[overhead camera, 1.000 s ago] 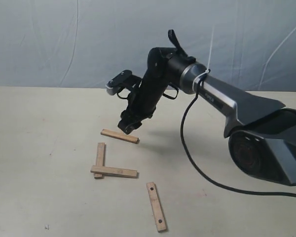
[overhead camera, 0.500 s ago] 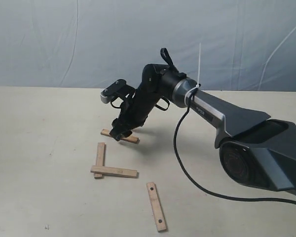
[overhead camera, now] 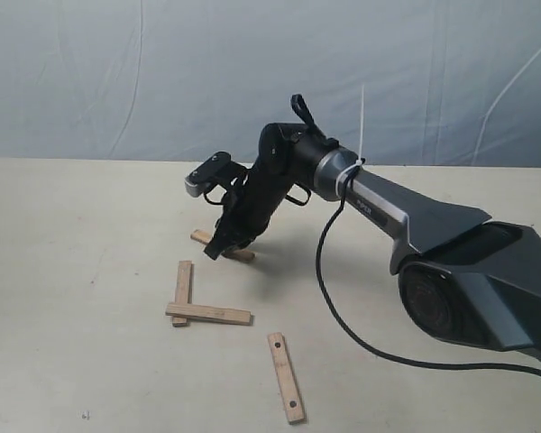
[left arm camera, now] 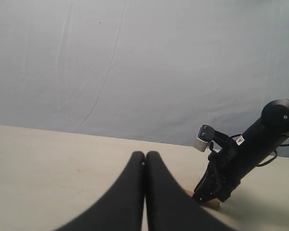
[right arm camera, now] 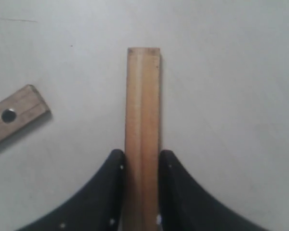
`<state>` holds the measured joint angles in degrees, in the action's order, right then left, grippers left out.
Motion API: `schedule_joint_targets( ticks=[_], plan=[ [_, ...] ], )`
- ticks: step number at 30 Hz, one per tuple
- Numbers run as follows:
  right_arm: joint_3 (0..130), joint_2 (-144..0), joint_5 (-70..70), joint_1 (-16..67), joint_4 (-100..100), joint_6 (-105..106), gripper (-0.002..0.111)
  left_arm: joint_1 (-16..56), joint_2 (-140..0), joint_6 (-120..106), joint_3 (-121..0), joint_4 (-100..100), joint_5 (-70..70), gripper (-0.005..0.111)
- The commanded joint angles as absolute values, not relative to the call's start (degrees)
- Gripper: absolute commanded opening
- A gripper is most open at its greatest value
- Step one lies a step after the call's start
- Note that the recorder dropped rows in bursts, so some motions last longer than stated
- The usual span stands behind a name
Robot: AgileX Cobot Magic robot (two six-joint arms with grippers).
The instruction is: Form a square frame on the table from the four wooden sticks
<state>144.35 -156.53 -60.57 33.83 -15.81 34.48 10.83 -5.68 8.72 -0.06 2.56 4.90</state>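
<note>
Right gripper (right arm camera: 142,159) has its jaws closed onto the middle of the far stick (right arm camera: 143,106), pads pressed against both long edges; the rest of the slat sticks out on both sides of the fingers. In the exterior view the right gripper (overhead camera: 218,245) sits left of centre, tilted down on the far stick (overhead camera: 241,255). The slat is still flat on the table (overhead camera: 72,271); the wrist blocks its middle.

Left gripper (left arm camera: 145,159) is fully closed, fingers touching, holding nothing, and well apart from the work, so the right arm is clearly the nearer one.

Key relation: the far stick's long axis runs upper left to lower right, roughly parallel to the cross stick (overhead camera: 209,314) below it. The cross stick overlaps the lower end of the upright stick (overhead camera: 183,287), making an L. The far stick is near the L's open top but not touching. The holed stick (overhead camera: 286,377) lies lower right, apart.
</note>
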Motion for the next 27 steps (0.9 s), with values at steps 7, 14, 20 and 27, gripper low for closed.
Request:
schedule_joint_targets(
  ticks=[7,14,20,27],
  plan=[
    [144.25,-150.3,-69.96,33.32,-19.58,56.22,-0.001,10.89,-5.41,8.61,0.0,1.64,5.12,0.0],
    [144.25,-150.9,-69.96,34.26,-21.18,56.91,-0.001,10.89,-5.41,8.61,0.0,1.4,5.12,0.0],
    [144.15,-152.27,-69.96,35.41,-20.95,53.04,-0.001,10.89,-5.41,8.61,0.0,1.4,5.12,0.0],
    [144.15,-153.47,-69.96,35.41,-20.76,48.84,-0.001,10.89,-5.41,8.61,0.0,1.4,5.12,0.0]
  ],
)
